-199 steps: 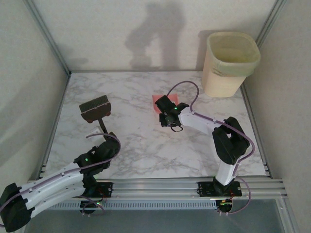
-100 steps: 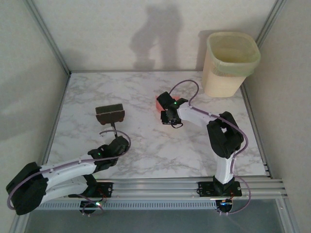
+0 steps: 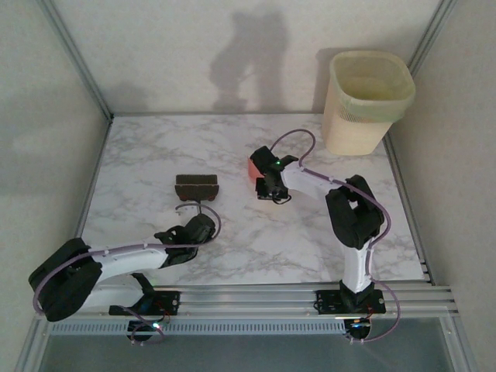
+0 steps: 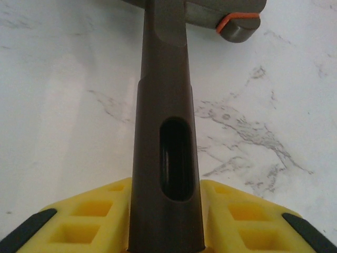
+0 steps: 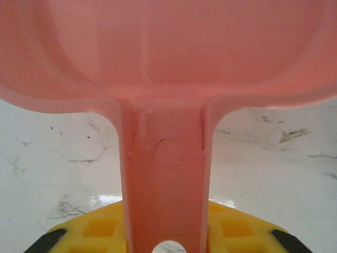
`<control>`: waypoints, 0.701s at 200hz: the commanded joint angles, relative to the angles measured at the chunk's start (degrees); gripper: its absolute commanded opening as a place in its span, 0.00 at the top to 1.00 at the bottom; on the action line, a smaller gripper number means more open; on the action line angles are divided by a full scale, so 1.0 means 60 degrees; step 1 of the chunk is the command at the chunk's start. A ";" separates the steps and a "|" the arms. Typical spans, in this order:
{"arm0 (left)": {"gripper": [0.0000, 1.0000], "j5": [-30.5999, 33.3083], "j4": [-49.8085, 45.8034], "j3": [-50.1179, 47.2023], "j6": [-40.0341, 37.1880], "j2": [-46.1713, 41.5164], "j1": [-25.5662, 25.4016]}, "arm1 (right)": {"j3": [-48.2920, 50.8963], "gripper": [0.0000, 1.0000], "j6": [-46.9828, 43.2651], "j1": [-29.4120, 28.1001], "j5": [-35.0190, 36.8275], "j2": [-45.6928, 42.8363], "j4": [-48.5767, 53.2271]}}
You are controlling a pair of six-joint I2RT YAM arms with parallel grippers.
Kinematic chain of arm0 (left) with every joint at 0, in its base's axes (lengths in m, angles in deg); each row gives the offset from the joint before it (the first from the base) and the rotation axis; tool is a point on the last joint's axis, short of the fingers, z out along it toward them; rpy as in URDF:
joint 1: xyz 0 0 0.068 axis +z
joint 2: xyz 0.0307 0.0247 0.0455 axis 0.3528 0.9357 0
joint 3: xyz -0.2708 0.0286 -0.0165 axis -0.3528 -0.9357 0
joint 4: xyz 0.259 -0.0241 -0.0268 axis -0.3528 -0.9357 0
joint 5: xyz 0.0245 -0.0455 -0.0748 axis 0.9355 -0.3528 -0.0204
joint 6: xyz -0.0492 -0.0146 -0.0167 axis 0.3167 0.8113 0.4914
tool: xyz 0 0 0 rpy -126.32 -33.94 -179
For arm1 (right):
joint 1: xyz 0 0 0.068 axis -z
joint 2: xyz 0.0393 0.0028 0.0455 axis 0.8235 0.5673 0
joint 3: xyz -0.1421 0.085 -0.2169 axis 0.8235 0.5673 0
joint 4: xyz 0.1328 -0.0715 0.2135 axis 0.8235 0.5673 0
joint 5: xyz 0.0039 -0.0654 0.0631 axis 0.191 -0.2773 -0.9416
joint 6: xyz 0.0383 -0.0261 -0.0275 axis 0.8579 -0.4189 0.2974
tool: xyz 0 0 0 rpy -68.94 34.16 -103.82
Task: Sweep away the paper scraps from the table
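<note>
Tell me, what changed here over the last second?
The left gripper swung the brush rightward, toward the dustpan. The right gripper kept the dustpan almost in place. Both grips held, and the bin stayed put.

A lab test booth: plain off-white walls [image 3: 178,46], aluminium frame rails [image 3: 256,293] and a marble-patterned table [image 3: 248,240].
</note>
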 commanded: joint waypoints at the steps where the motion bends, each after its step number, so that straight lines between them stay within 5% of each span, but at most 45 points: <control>1: 1.00 -0.0705 0.0672 0.0361 -0.0503 0.0353 -0.0049 | -0.0425 0.74 -0.0053 0.0032 -0.0317 0.0291 0.0266; 54: 1.00 -0.1723 0.1030 0.0789 -0.0782 0.1511 -0.0050 | -0.0599 0.69 -0.0089 0.0016 -0.0460 0.0516 0.0421; 106: 1.00 -0.1541 0.0885 0.1036 -0.0822 0.1819 -0.0050 | -0.0432 0.54 -0.0018 0.0021 -0.0340 0.0314 0.0322; 140: 0.82 -0.1452 0.0849 0.1007 -0.0808 0.1695 -0.0048 | 0.0011 0.45 0.0004 0.0003 -0.0295 -0.0155 -0.0125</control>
